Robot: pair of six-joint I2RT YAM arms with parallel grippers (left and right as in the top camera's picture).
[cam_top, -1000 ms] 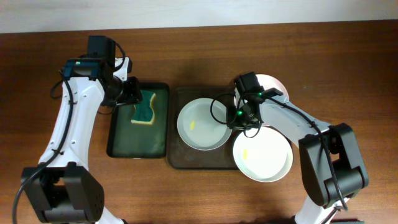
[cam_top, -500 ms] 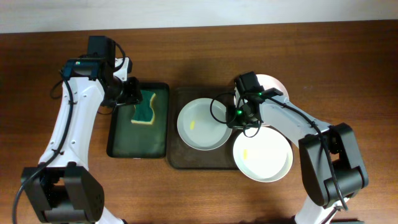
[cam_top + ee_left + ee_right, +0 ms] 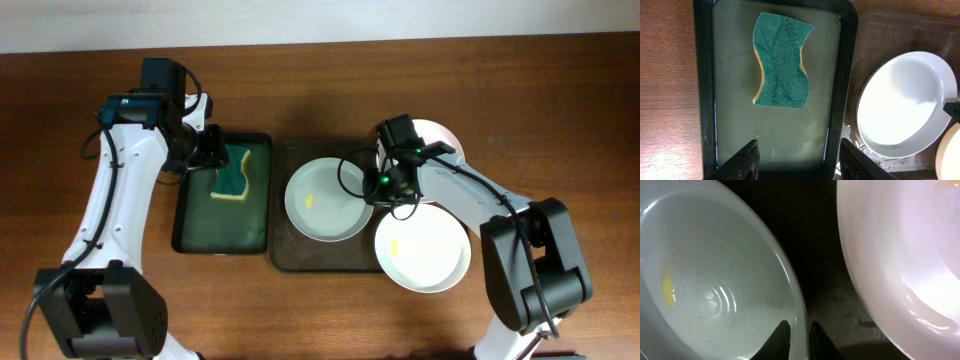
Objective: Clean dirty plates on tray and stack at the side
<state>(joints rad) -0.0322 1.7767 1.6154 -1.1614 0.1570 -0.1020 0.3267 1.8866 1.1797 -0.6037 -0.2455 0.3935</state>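
The dark brown tray (image 3: 292, 252) holds a white plate (image 3: 325, 200) with a yellow smear on its left part. A second smeared plate (image 3: 425, 250) overlaps the tray's right front corner. A third plate (image 3: 442, 135) lies behind my right arm, mostly hidden. My right gripper (image 3: 377, 190) (image 3: 800, 340) is nearly shut on the right rim of the left plate (image 3: 705, 280), one finger inside and one outside. My left gripper (image 3: 210, 150) (image 3: 797, 162) is open and empty above the green tray.
A narrow dark green black-rimmed tray (image 3: 190, 235) (image 3: 705, 100) lies left of the brown tray. A green and yellow sponge (image 3: 232, 180) (image 3: 782, 60) lies in its far half. Bare wooden table surrounds both trays.
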